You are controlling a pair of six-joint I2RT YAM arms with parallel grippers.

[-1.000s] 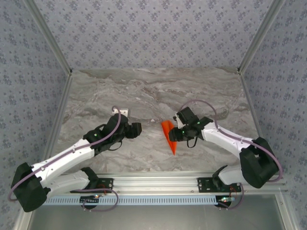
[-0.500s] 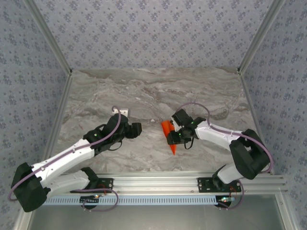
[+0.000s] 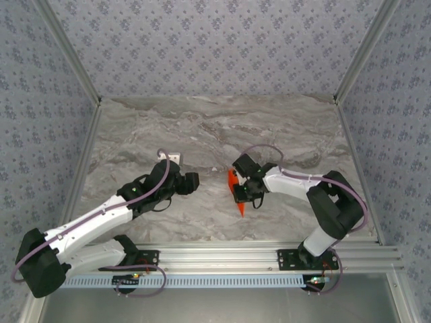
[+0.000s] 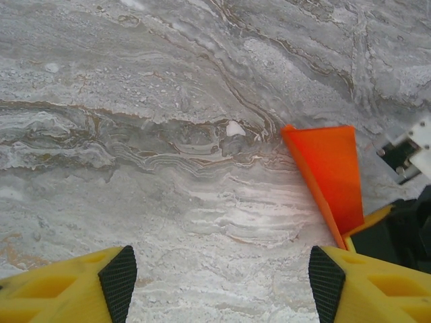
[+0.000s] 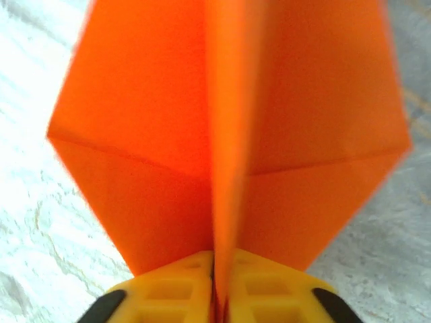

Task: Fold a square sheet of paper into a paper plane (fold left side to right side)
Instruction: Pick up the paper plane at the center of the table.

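Two arms reach over the grey marbled counter (image 3: 202,128) in the overhead view. The right arm (image 3: 296,180) bends in from the right side. Just right of centre, the right jaws are clenched on the paper plane (image 3: 240,205), an orange-red dart whose slim tip points toward the lower edge of the frame. From the right wrist, the yellow fingertips (image 5: 168,296) at the bottom edge pinch the plane's upright centre fold, and its two wings spread toward upper left and upper right over the counter. The left arm (image 3: 101,215) stretches in from the lower left. The left jaws are released and spread wide, apart from the plane, with bare counter between. From the left wrist, the plane (image 4: 330,175) lies at centre right, just above the right-hand yellow finger (image 4: 363,282).
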